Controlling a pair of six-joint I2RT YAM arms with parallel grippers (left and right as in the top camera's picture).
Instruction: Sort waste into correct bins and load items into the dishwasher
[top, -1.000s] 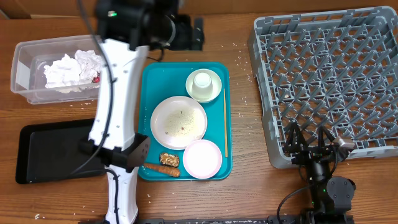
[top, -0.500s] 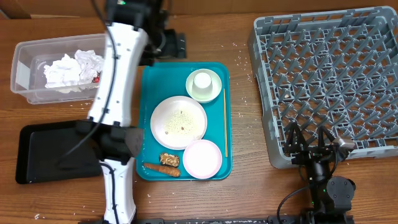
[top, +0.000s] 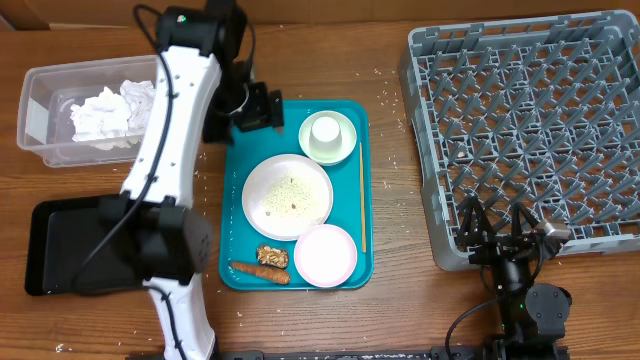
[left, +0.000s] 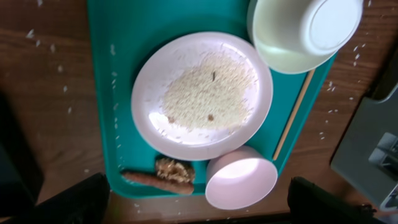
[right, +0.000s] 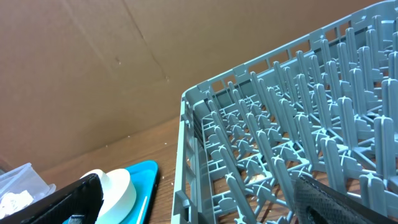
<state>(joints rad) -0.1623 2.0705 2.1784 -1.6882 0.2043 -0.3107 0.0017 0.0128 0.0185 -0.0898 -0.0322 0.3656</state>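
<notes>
My left gripper (top: 255, 106) is open and empty above the far left corner of the teal tray (top: 245, 130). In the left wrist view my jaws (left: 196, 210) frame the tray's contents. These are the white plate (left: 155, 74) with loose rice (left: 208, 93), a pale pink bowl (left: 241, 179), a carrot piece (left: 155, 181), a brown crumbly chunk (left: 175, 167) and an upturned whitish cup (left: 305, 28). From overhead I see the plate (top: 262, 205), bowl (top: 325, 254) and cup (top: 327, 134). My right gripper (top: 496, 218) is open at the near edge of the grey rack (top: 520, 120).
The clear tub (top: 35, 110) at far left holds crumpled tissue (top: 112, 110) and a red wrapper (top: 155, 127). The black tray (top: 70, 245) lies in front of it. A thin wooden stick (top: 361, 200) lies along the teal tray's right side. Rice grains dot the table.
My left gripper has swung from the table's far edge towards me and left, to the teal tray's far left corner. The right arm has not moved.
</notes>
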